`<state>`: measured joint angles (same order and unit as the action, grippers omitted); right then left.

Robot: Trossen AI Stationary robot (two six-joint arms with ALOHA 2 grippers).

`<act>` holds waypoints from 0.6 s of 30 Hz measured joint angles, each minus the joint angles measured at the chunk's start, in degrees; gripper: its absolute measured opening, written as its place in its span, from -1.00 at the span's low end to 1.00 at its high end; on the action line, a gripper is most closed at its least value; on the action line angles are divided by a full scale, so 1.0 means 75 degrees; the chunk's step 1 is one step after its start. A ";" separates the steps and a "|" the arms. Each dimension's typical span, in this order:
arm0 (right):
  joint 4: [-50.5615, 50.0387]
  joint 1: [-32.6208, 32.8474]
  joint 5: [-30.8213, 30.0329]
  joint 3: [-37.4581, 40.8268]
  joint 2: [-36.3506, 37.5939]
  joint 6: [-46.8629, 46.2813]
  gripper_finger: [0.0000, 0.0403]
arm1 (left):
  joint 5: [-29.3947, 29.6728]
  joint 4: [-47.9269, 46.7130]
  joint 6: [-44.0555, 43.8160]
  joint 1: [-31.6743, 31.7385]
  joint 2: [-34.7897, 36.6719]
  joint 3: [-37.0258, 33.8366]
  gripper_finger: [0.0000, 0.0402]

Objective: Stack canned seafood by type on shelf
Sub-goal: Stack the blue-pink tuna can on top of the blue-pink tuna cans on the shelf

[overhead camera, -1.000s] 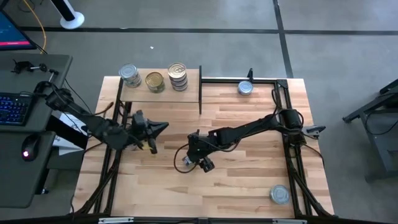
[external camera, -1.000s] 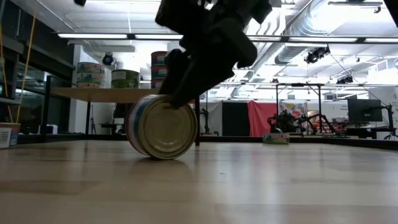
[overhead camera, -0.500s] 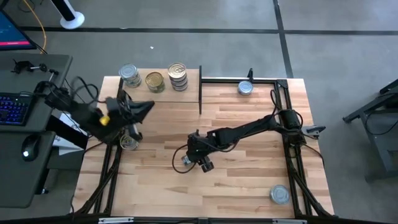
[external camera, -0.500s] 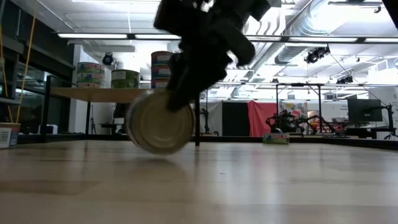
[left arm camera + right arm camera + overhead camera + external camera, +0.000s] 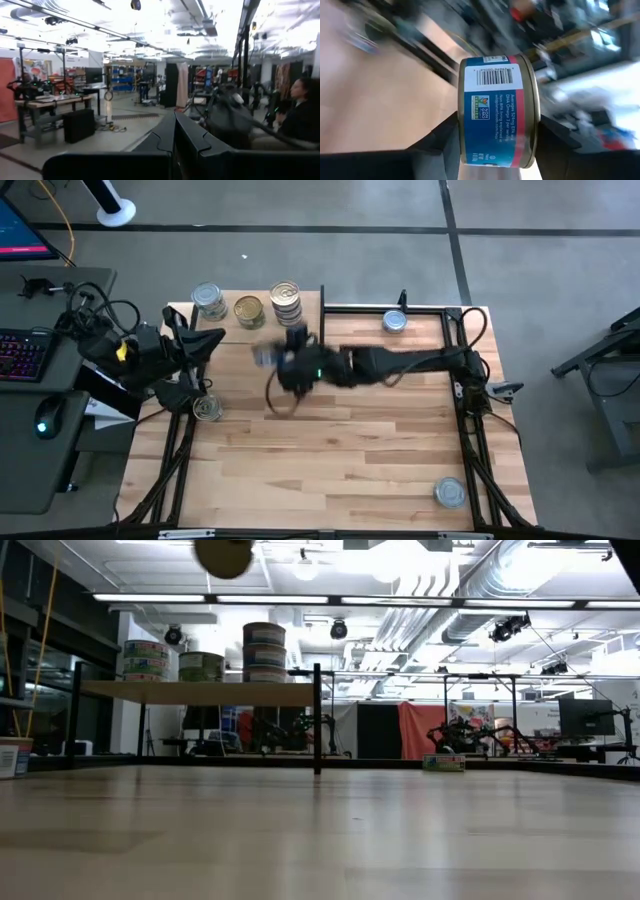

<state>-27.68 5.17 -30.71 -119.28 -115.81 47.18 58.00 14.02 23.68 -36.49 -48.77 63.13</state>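
Between right jaws, short round metal tin (image 5: 497, 111), glossy blue-labelled; left jaws closed.

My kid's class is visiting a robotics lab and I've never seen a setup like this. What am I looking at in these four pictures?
Two dark robot arms work at a wooden table. One picture looks straight down, one looks level across the tabletop, and two come from cameras on the arms' wrists. The right gripper holds a tin with a blue label, lifted near the small shelf, where other tins already stand in stacks. The left gripper, shut and empty, waits at the table's left edge. Loose tins lie at the back, the front right corner and the left side. A person sits in the room.
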 joint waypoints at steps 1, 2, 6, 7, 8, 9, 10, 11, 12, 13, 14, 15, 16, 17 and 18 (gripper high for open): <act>0.0013 -0.0169 -0.0202 -0.0120 0.0000 0.0244 -0.14 | 0.0057 -0.0086 0.0000 0.0000 0.0000 0.0000 -1.00; 0.0106 -0.0354 -0.0356 -0.0191 0.0000 0.0450 -0.14 | 0.0125 -0.0141 0.0000 0.0000 0.0000 0.0000 -1.00; 0.0480 -0.1118 -0.0753 -0.0251 -0.0003 0.1188 -0.14 | 0.0292 -0.0181 -0.0002 0.0000 -0.0023 0.0000 -1.00; 0.0535 -0.1311 -0.0748 -0.0248 -0.0009 0.1384 -0.14 | 0.0291 -0.0181 -0.0003 0.0000 -0.0030 0.0000 -1.00; 0.0569 -0.1500 -0.0684 -0.0245 -0.0018 0.1543 -0.14 | 0.0292 -0.0180 -0.0018 0.0000 -0.0044 0.0000 -1.00; 0.0625 -0.1669 -0.0577 -0.0245 -0.0051 0.1653 -0.14 | 0.0294 -0.0178 -0.0082 0.0000 -0.0060 0.0000 -1.00; 0.0691 -0.1819 -0.0476 -0.0245 -0.0070 0.1752 -0.14 | 0.0294 -0.0178 -0.0142 0.0000 -0.0068 0.0000 -1.00; 0.0698 -0.1954 -0.0422 -0.0245 -0.0087 0.1806 -0.14 | 0.0294 -0.0178 -0.0190 0.0000 -0.0091 -0.0003 -1.00; 0.0673 -0.2057 -0.0409 -0.0245 -0.0121 0.1867 -0.14 | 0.0302 -0.0173 -0.0295 0.0000 -0.0124 -0.0003 -1.00; 0.0688 -0.2145 -0.0335 -0.0245 -0.0171 0.1927 -0.14 | 0.0301 -0.0168 -0.0392 0.0000 -0.0145 -0.0003 -1.00; 0.0688 -0.2225 -0.0214 -0.0244 -0.0194 0.1958 -0.14 | 0.0299 -0.0174 -0.0461 0.0000 -0.0165 -0.0004 -1.00; 0.0637 -0.2286 -0.0128 -0.0242 -0.0221 0.1972 -0.14 | 0.0299 -0.0177 -0.0509 0.0000 -0.0208 -0.0006 -1.00; 0.0620 -0.2324 -0.0008 -0.0239 -0.0278 0.1975 -0.12 | 0.0302 -0.0170 -0.0553 0.0000 -0.0243 -0.0006 -1.00; 0.0673 -0.2356 0.0118 -0.0239 -0.0312 0.1989 -0.10 | 0.0305 -0.0162 -0.0591 0.0000 -0.0267 -0.0006 -1.00; 0.0691 -0.2371 0.0197 -0.0239 -0.0334 0.2063 -0.08 | 0.0313 -0.0141 -0.0605 0.0000 -0.0304 -0.0006 -1.00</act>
<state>-22.50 -12.62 -29.24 -121.08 -118.31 62.66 60.35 12.97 19.15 -36.49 -51.05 63.09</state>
